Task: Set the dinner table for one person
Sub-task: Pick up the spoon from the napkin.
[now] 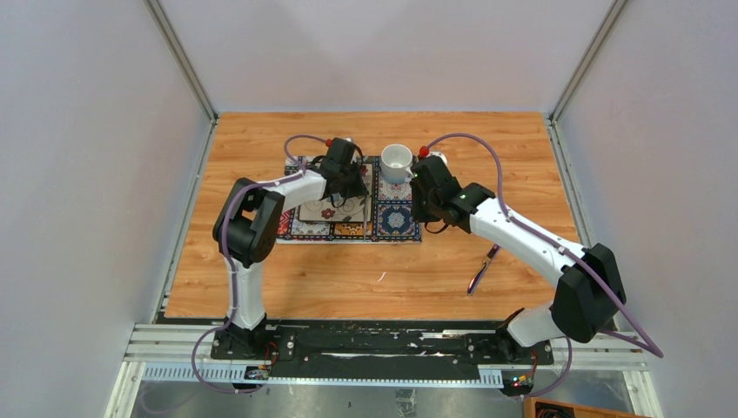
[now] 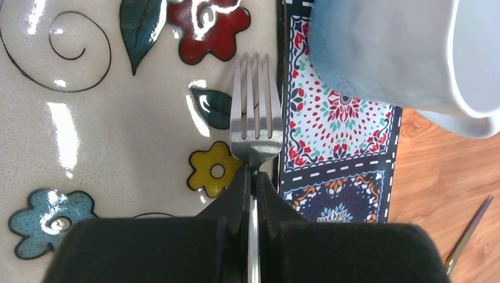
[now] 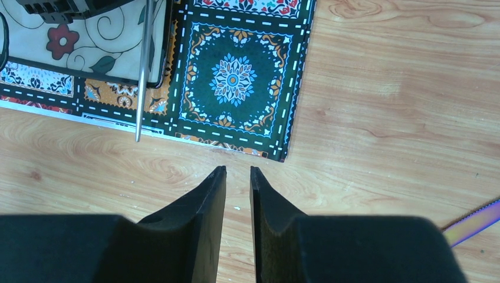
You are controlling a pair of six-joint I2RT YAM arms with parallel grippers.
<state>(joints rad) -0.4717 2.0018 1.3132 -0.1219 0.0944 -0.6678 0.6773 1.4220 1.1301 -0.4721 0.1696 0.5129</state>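
The dinner table is light orange-brown wood. A tile-patterned placemat lies on it, bearing a cream floral plate. A white mug stands at the mat's far edge. My left gripper is shut on a silver fork. The tines hang over the plate's right rim, next to the mug. My right gripper is empty, its jaws a little apart, over bare wood just near of the mat's near right corner. The fork's handle also shows in the right wrist view.
A knife with a purple iridescent handle lies on the wood right of the mat, under the right arm. It also shows in the left wrist view and the right wrist view. Grey walls enclose three sides of the table.
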